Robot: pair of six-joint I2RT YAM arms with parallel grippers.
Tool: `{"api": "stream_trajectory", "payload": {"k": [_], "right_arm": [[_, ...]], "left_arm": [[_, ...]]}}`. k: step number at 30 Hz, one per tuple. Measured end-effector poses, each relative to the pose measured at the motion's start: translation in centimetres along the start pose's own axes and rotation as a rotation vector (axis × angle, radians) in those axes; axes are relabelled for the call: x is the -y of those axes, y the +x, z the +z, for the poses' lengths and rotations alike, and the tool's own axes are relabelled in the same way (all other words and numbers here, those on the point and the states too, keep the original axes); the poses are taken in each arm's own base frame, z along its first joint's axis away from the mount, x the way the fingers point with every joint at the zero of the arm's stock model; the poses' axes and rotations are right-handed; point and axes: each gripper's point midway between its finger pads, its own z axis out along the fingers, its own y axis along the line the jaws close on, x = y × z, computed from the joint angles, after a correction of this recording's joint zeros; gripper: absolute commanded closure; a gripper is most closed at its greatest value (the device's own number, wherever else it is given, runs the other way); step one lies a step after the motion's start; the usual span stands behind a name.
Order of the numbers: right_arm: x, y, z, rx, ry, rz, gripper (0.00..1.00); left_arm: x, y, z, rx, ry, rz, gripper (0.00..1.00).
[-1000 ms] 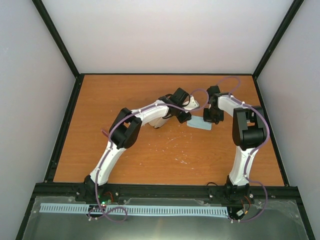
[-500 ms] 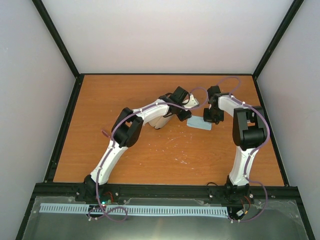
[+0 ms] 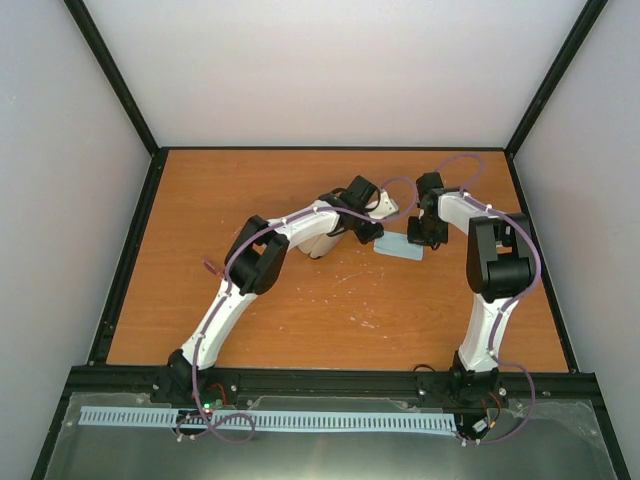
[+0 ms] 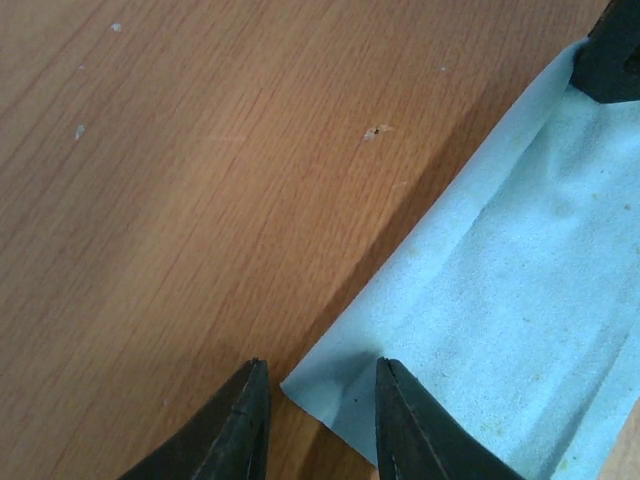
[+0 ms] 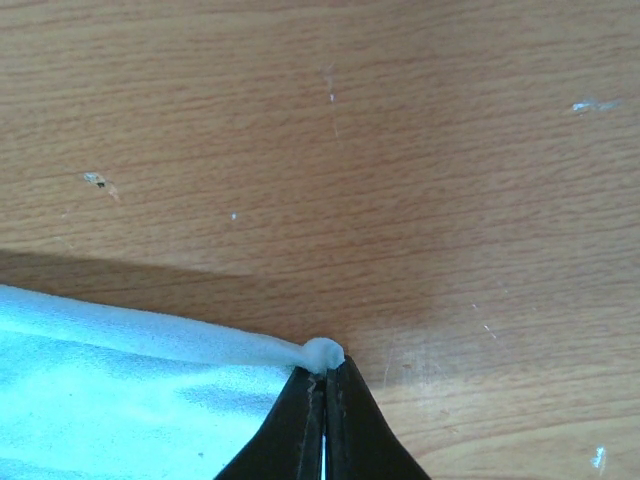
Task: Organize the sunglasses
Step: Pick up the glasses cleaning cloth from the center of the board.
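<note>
A pale blue cloth (image 3: 400,247) lies flat on the table between my two grippers. My left gripper (image 4: 320,365) is open, one finger on each side of the cloth's (image 4: 500,280) near corner, with the pads clear of it. My right gripper (image 5: 325,375) is shut on a bunched corner of the cloth (image 5: 120,400), pinching it just above the wood. From above, the left gripper (image 3: 376,233) and right gripper (image 3: 420,236) sit at opposite ends of the cloth. A thin reddish sliver (image 3: 208,265) shows beside the left arm's elbow; I cannot tell whether it is the sunglasses.
The orange-brown wooden table (image 3: 300,320) is bounded by a black frame and pale walls on three sides. The left arm stretches diagonally across the table's middle, hiding what lies beneath it. Small white specks dot the wood near the centre.
The left arm has crept very slightly to the right toward the cloth. The right arm and the cloth have stayed put.
</note>
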Motion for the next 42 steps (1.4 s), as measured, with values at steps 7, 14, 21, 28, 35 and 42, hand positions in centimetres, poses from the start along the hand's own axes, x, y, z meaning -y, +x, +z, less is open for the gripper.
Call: {"api": "stream_trajectory", "payload": {"k": [7,14,21,28,35,42], "right_arm": [[0.0,0.0,0.0,0.007,-0.006,-0.005,0.97],[0.0,0.0,0.0,0.011,-0.01,-0.004,0.97],[0.0,0.0,0.0,0.018,-0.013,-0.003,0.97],[0.0,0.0,-0.1,0.02,-0.016,-0.003,0.97],[-0.3,0.0,-0.2,0.017,-0.034,-0.013,0.97],[-0.8,-0.4,-0.8,0.034,-0.061,-0.034,0.97]], "left_arm": [[0.1,-0.1,0.2,0.018,0.007,0.004,0.79],[0.4,-0.2,0.4,0.03,0.022,0.009,0.98],[0.7,-0.2,0.4,0.032,0.038,0.004,0.99],[0.4,0.0,0.1,0.01,0.026,0.0,0.99],[0.2,0.3,-0.2,-0.017,0.011,-0.007,0.99],[0.2,0.1,-2.2,-0.02,-0.008,-0.021,1.0]]}}
